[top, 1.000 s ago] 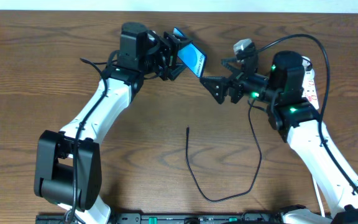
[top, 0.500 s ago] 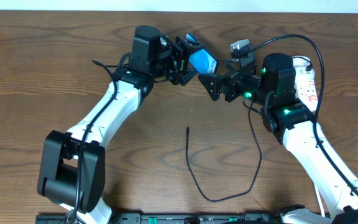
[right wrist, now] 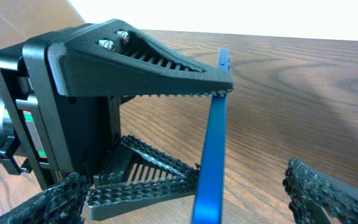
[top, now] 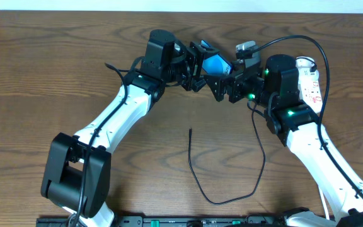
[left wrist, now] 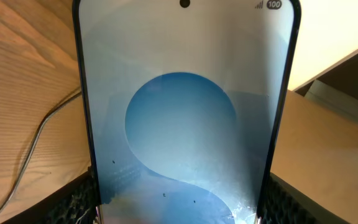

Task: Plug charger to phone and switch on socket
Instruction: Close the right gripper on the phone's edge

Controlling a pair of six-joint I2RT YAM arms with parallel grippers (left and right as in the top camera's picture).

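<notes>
Brown wood desk [top: 43,75]. Left gripper [top: 198,63] clamps the phone [top: 216,64] by its sides, lifted near far edge, mid. Right gripper [top: 217,88] faces it w/ jaws wide, empty. Socket [top: 312,82] toward far right corner. Charger [top: 194,170] lies loose toward front edge. Step: presenting phone; next prob. right gripper grasps it.

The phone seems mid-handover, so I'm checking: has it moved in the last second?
Yes. The phone, held by the left gripper, has shifted right in the overhead view, closer to the socket, which stayed put.

Brown wood-grain table [top: 43,75], pale band [top: 74,5] beyond its far edge
</notes>
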